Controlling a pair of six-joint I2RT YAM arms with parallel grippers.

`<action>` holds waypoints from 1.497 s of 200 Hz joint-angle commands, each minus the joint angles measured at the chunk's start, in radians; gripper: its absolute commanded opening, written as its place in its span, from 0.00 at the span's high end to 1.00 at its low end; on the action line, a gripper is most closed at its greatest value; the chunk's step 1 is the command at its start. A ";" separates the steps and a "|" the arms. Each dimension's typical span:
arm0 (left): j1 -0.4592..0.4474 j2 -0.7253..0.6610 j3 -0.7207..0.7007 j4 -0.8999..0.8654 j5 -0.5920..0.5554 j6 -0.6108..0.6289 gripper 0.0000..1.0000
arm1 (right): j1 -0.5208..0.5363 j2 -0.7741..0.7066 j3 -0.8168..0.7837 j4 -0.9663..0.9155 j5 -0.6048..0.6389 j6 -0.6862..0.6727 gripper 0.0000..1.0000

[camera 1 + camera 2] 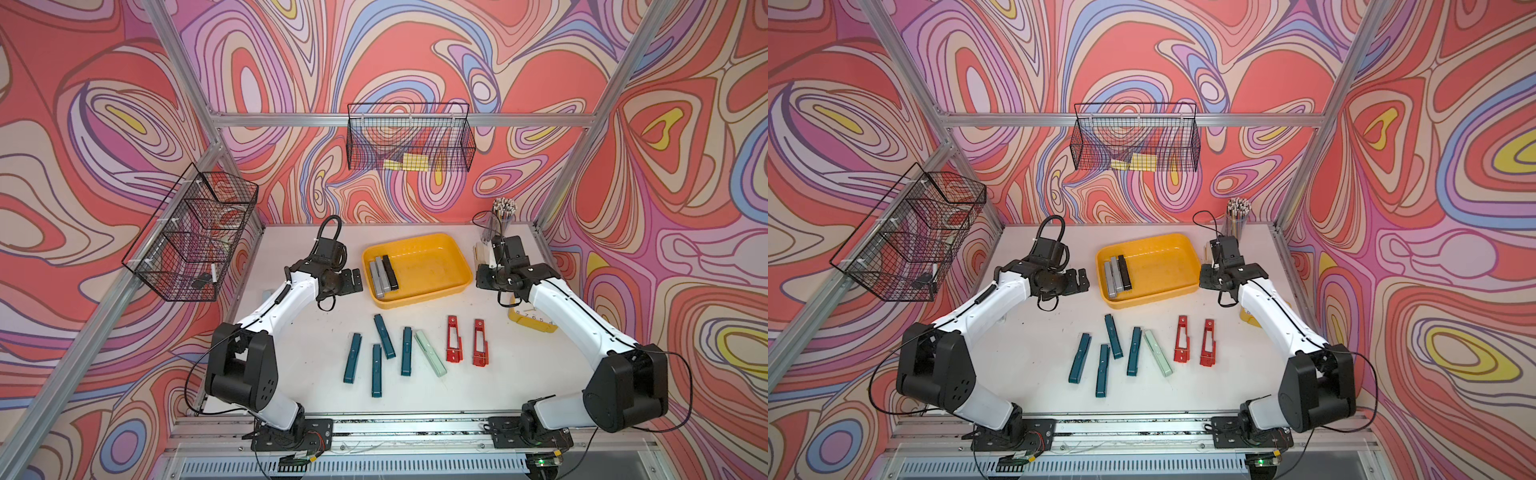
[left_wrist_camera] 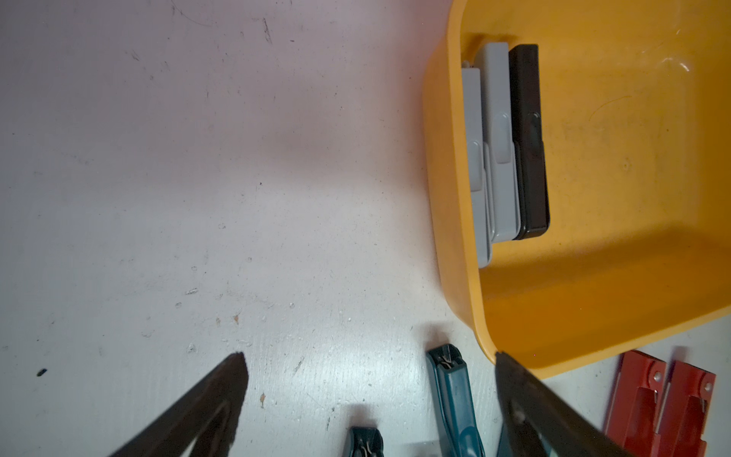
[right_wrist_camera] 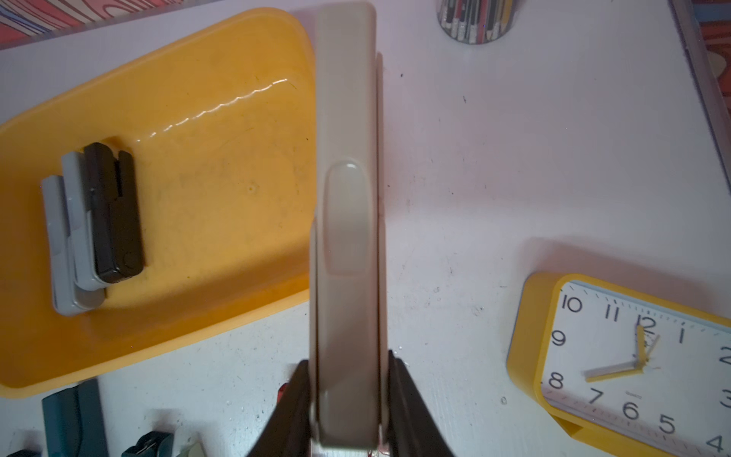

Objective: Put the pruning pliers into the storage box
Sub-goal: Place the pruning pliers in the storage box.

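Right wrist | right claw (image 3: pixel 350 360) clamps one end of beige pliers (image 3: pixel 346 158) | left claw (image 2: pixel 368 356) wide, empty

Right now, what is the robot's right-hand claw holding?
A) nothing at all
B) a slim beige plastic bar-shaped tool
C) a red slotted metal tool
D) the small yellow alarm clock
B: in the right wrist view the right gripper is closed on both sides of the slim beige plastic bar-shaped tool, which sticks out ahead of it.
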 commanded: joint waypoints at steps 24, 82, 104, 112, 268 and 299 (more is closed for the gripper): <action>0.005 0.025 0.053 0.031 0.032 -0.016 0.01 | 0.014 0.100 0.098 0.057 -0.090 -0.027 0.89; 0.004 0.156 0.151 0.058 0.093 -0.059 0.01 | 0.062 0.322 0.329 0.024 -0.104 -0.021 0.88; 0.004 0.163 0.164 0.059 0.115 -0.084 0.01 | 0.085 0.390 0.409 0.005 -0.111 0.000 0.88; 0.004 0.160 0.159 0.065 0.113 -0.090 0.01 | 0.094 0.409 0.434 -0.007 -0.120 0.009 0.89; 0.005 0.122 -0.074 0.315 0.166 -0.142 0.01 | 0.254 0.556 0.416 0.149 -0.046 0.019 0.89; 0.005 0.125 -0.064 0.305 0.167 -0.134 0.01 | 0.269 0.589 0.427 0.145 -0.035 0.016 0.88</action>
